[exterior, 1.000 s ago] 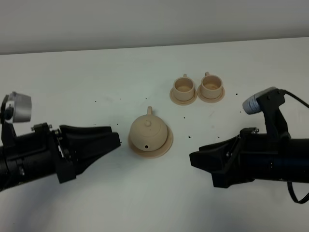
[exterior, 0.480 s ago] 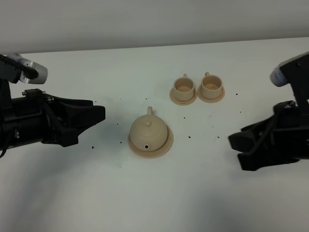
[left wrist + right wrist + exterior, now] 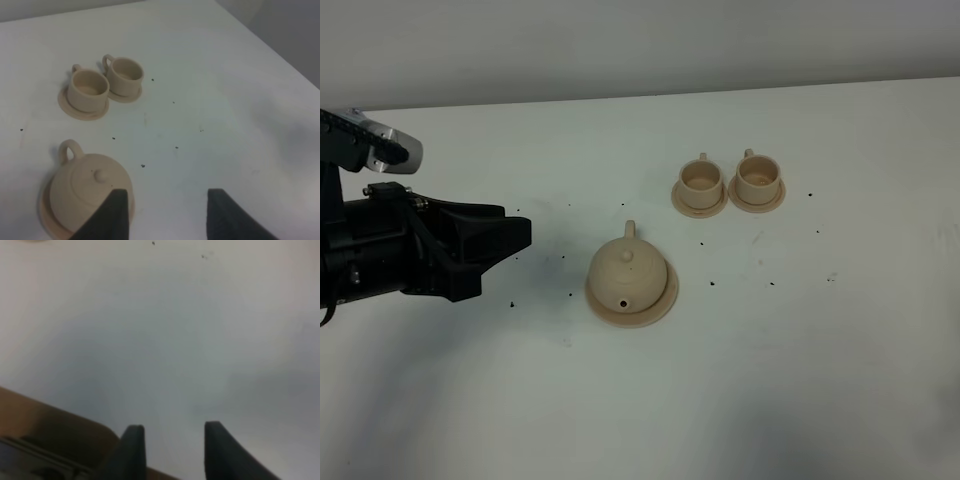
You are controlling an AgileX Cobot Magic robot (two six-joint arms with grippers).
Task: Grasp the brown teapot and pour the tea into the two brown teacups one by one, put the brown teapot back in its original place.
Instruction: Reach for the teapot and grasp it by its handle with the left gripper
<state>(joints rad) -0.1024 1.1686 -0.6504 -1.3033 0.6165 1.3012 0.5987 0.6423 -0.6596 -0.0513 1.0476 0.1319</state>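
Observation:
The brown teapot (image 3: 626, 275) sits with its lid on, on its flat round saucer (image 3: 665, 296), near the table's middle; its handle points toward the far side. The left wrist view shows the teapot (image 3: 87, 190) too. Behind it to the right stand the two brown teacups (image 3: 701, 180) (image 3: 756, 173), each on a small saucer, also seen from the left wrist (image 3: 88, 88) (image 3: 125, 75). My left gripper (image 3: 523, 235) hovers open and empty, well left of the teapot; its fingertips (image 3: 120, 200) frame bare table. My right gripper (image 3: 170, 432) is open over bare table, out of the exterior view.
Small dark specks dot the white table (image 3: 800, 350) around the teapot and cups. A brown edge (image 3: 45, 425) shows in the right wrist view near the gripper. The table's far edge meets a pale wall (image 3: 640, 40).
The right arm has drawn back to the right and left the exterior view. The left arm pulled back left and up a second ago and has since held nearly still.

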